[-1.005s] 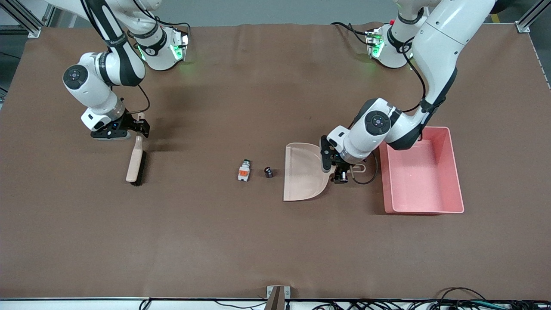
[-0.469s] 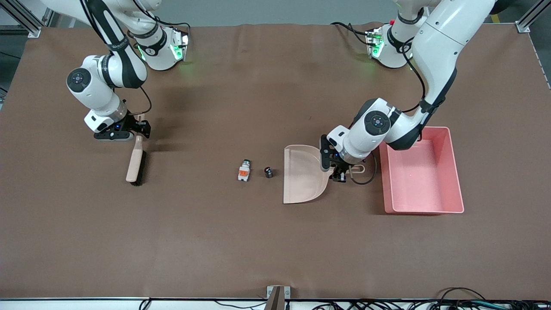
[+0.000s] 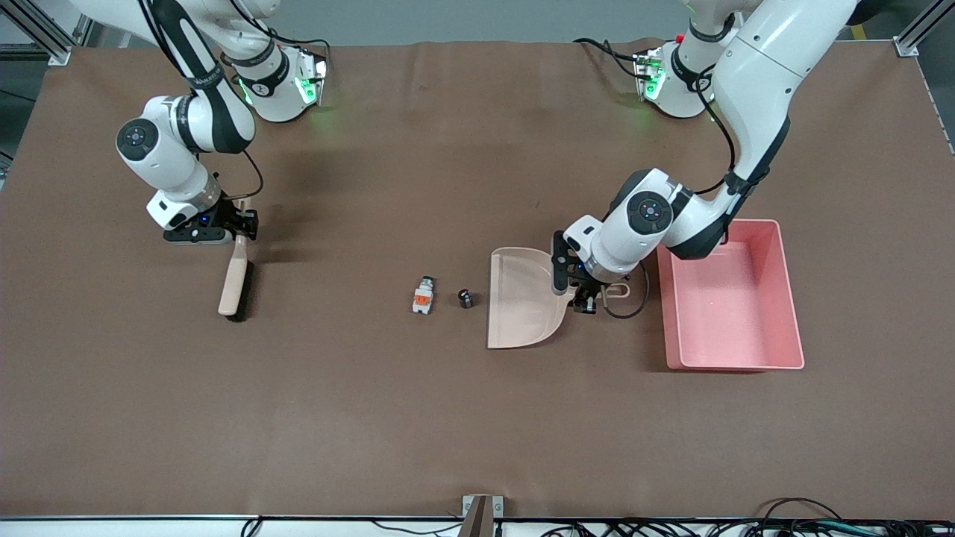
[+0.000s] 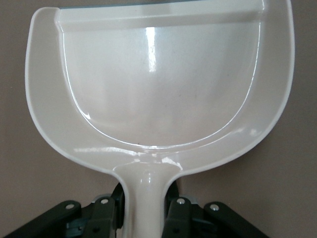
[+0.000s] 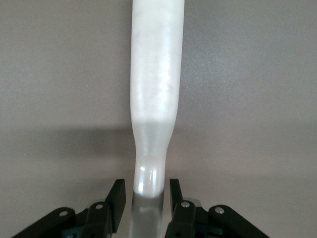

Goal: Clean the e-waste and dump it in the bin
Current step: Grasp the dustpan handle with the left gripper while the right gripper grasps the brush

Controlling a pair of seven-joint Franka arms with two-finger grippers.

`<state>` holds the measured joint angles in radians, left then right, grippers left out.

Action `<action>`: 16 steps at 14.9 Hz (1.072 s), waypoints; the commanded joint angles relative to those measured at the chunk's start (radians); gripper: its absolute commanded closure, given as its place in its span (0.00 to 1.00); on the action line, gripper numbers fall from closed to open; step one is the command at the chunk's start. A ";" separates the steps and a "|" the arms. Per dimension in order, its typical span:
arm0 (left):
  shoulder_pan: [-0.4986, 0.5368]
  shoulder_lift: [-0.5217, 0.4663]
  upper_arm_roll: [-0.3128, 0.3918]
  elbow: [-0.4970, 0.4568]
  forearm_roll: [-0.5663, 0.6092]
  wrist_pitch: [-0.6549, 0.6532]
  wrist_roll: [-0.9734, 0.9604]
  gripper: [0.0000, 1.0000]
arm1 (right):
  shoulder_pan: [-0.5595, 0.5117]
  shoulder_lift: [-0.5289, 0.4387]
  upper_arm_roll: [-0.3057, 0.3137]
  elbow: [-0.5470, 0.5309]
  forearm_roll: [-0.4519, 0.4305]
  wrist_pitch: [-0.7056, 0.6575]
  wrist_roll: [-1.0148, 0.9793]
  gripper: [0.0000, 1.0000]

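Observation:
The e-waste lies mid-table: a white block with an orange patch (image 3: 423,295) and, beside it, a small black cylinder (image 3: 465,298). A pale beige dustpan (image 3: 522,298) (image 4: 158,89) lies flat next to the cylinder, its mouth facing it. My left gripper (image 3: 589,298) (image 4: 147,208) is shut on the dustpan's handle. The pink bin (image 3: 735,366) stands beside the dustpan, toward the left arm's end. A beige brush (image 3: 236,276) (image 5: 156,89) lies toward the right arm's end. My right gripper (image 3: 240,224) (image 5: 147,196) straddles its handle, open, with a narrow gap at each finger.
A brown mat covers the whole table. Cables run from both arm bases at the table's farthest edge from the camera. A small bracket (image 3: 481,511) sits at the nearest edge. Bare mat lies between the brush and the e-waste.
The left gripper closed on the dustpan handle, and the dustpan slid slightly toward the black cylinder. The right gripper's fingers narrowed round the brush handle.

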<state>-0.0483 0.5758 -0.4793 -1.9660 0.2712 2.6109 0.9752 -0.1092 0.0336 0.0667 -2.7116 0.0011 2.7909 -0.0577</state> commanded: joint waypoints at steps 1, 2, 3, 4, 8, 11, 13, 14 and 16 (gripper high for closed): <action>-0.001 0.001 -0.013 0.045 0.017 -0.069 0.010 0.78 | -0.003 -0.009 0.001 -0.019 0.014 0.019 -0.008 0.74; -0.002 0.001 -0.013 0.050 0.022 -0.081 0.010 0.78 | -0.003 -0.009 0.001 -0.019 0.014 0.019 -0.007 0.82; -0.008 0.003 -0.013 0.056 0.023 -0.084 0.010 0.79 | -0.003 -0.009 0.001 -0.019 0.014 0.019 -0.005 0.90; -0.013 0.006 -0.013 0.061 0.026 -0.089 0.010 0.80 | -0.003 -0.009 0.001 -0.019 0.014 0.019 -0.005 0.96; -0.022 0.007 -0.013 0.064 0.030 -0.091 0.010 0.81 | -0.006 -0.009 0.001 -0.013 0.014 0.013 0.001 1.00; -0.038 0.019 -0.013 0.079 0.030 -0.092 0.008 0.82 | -0.003 -0.011 0.002 0.025 0.014 -0.008 0.016 1.00; -0.038 0.022 -0.010 0.082 0.030 -0.092 0.008 0.82 | 0.003 -0.014 0.005 0.059 0.016 -0.050 0.019 1.00; -0.038 0.025 -0.013 0.084 0.030 -0.092 0.008 0.82 | 0.013 -0.015 0.008 0.079 0.032 -0.060 0.031 1.00; -0.038 0.030 -0.010 0.085 0.030 -0.092 0.007 0.83 | 0.107 -0.015 0.007 0.117 0.100 -0.082 0.099 1.00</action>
<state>-0.0869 0.5867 -0.4852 -1.9109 0.2867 2.5356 0.9764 -0.0879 0.0335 0.0698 -2.6306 0.0437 2.7423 -0.0307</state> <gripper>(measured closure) 0.670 0.736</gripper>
